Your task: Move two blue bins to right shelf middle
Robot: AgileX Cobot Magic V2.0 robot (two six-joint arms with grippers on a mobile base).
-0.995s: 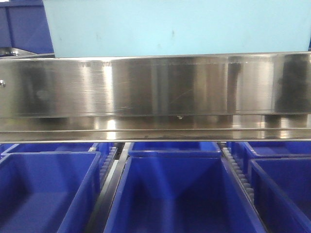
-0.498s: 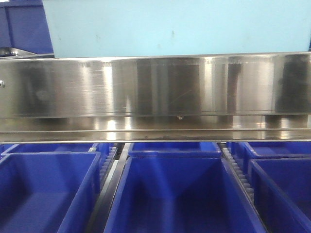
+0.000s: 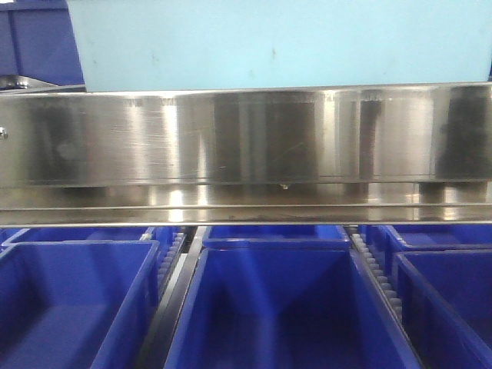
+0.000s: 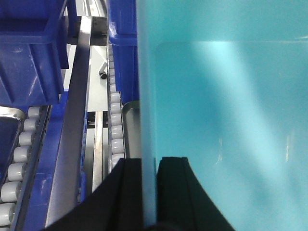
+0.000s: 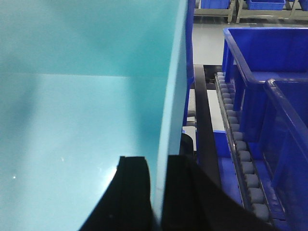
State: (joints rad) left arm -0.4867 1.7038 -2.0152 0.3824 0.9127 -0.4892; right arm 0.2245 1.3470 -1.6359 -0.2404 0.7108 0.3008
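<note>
A light blue bin [image 3: 277,42] fills the top of the front view, its underside just above the steel shelf rail [image 3: 246,146]. My left gripper [image 4: 149,163] is shut on the bin's left wall [image 4: 147,96], one black finger inside and one outside. The right gripper [image 5: 158,163] is shut the same way on the right wall [image 5: 171,96]. The bin's inside [image 5: 82,120] looks empty.
Dark blue bins [image 3: 284,307] [image 3: 69,307] [image 3: 453,300] sit in rows on the level below the rail. Roller tracks [image 4: 115,115] [image 5: 240,149] run beside the held bin. More dark blue bins [image 4: 29,48] [image 5: 269,62] stand close on both sides.
Only the reflections on the steel rail have shifted slightly. The light blue bin keeps the same place in the front view.
</note>
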